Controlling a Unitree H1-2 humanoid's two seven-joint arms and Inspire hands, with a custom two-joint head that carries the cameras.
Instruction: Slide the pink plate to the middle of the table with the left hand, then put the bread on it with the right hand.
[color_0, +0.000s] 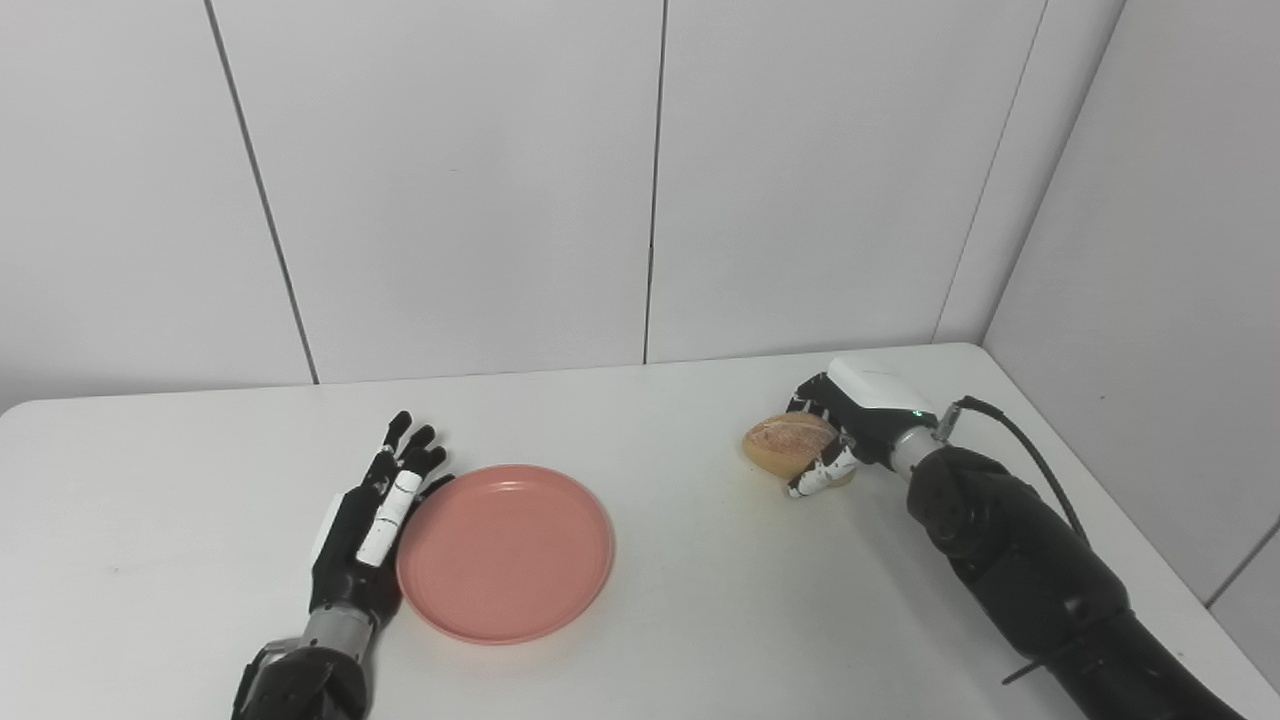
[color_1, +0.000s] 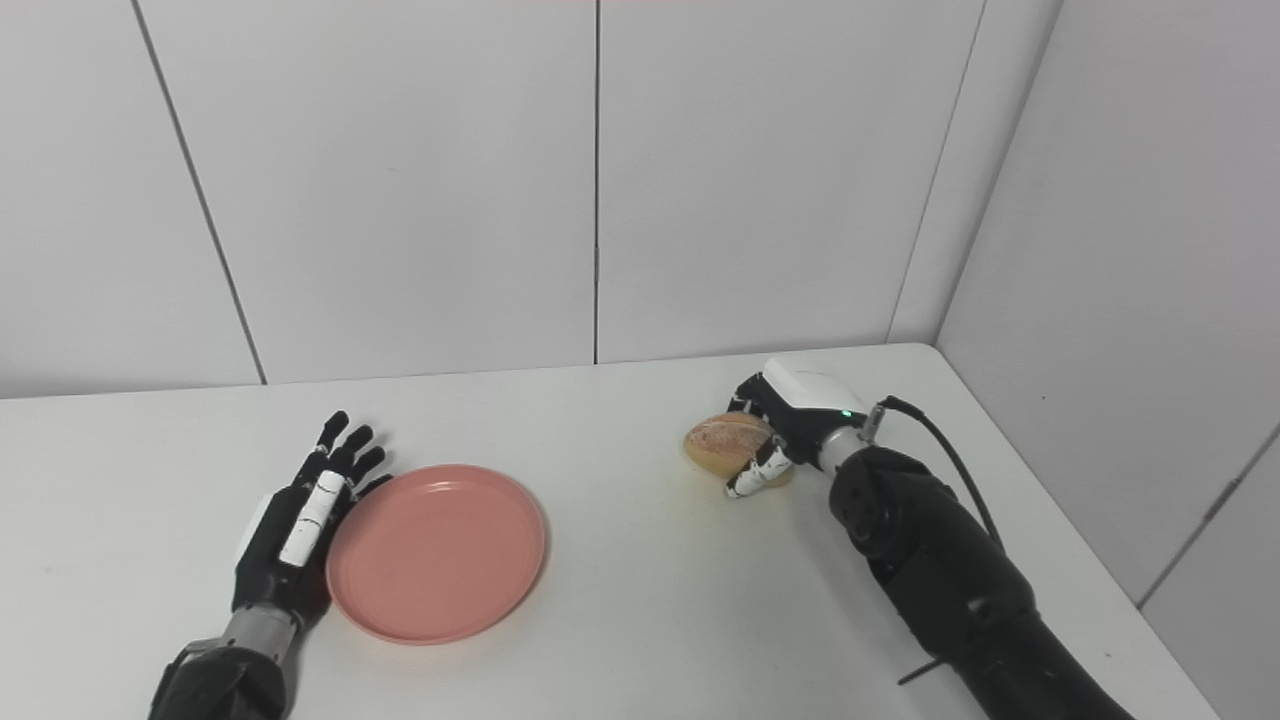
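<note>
Nearest you, the left hand (color_0: 372, 525) lies flat with fingers spread, its edge against the left rim of the round pink plastic plate (color_0: 505, 551). That plate holds nothing and sits left of centre on the white table (color_0: 700, 600). Judge the slide as possibly unfinished. Further right, the right hand (color_0: 845, 425) is curled around the crusty brown bread roll (color_0: 787, 443). Next, carry the roll left and release it over the plate.

- My left hand (color_1: 296, 530) lies flat on the white table (color_1: 620, 600), fingers spread, its edge against the pink plate's (color_1: 436, 552) left rim.
- My right hand (color_1: 790, 425) wraps the bread (color_1: 727, 440), well apart from the plate.
</note>
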